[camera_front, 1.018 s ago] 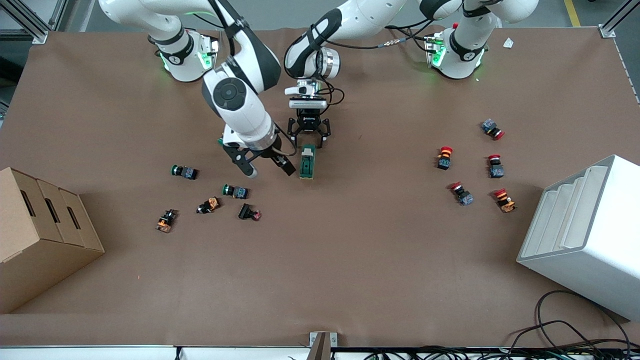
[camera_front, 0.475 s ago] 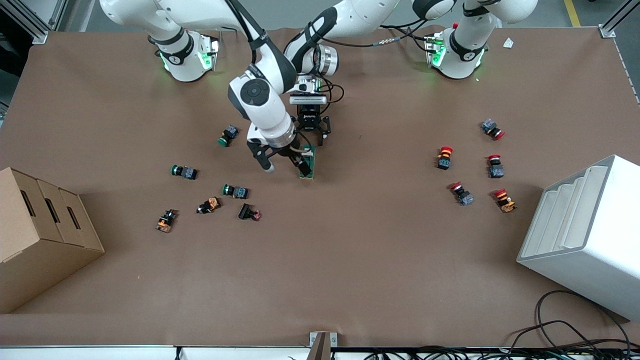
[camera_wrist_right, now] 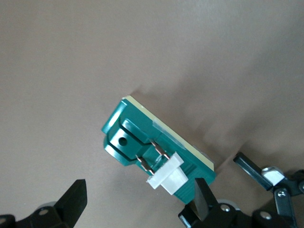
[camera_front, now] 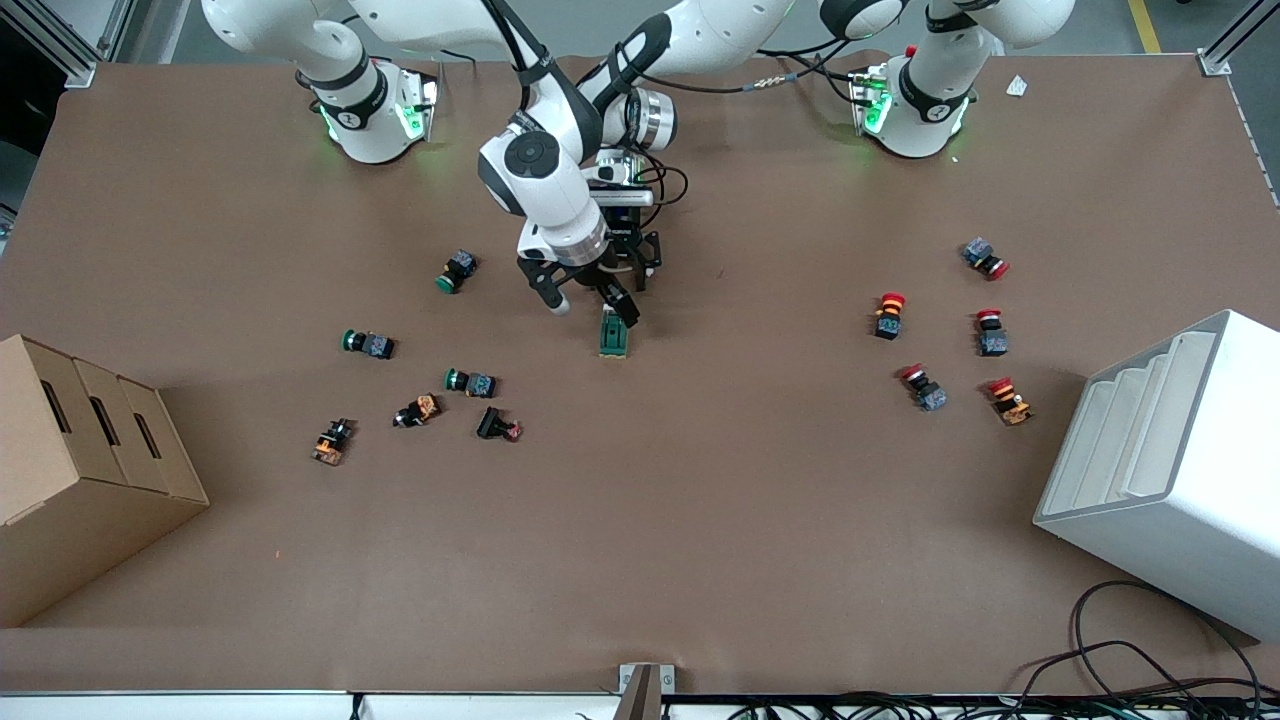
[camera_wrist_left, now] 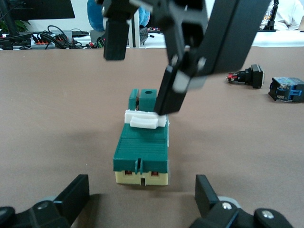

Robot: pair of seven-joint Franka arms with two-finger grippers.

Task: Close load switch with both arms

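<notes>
My right gripper (camera_front: 592,303) hangs with fingers spread wide over the load switch (camera_front: 614,333), one fingertip (camera_wrist_left: 166,97) at its white toggle (camera_wrist_left: 145,119). My left gripper (camera_front: 620,272) sits low at the switch's end, jaws wide and not touching it. The switch lies flat on the table (camera_front: 700,480).

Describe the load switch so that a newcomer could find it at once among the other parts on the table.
Start at the middle of the brown table, where both white arms meet. Under the right hand, with the left hand open just by its end toward the bases, lies the dark green oblong load switch. Unlike the round-capped push buttons scattered toward either end, it is a ribbed block with a white toggle.
</notes>
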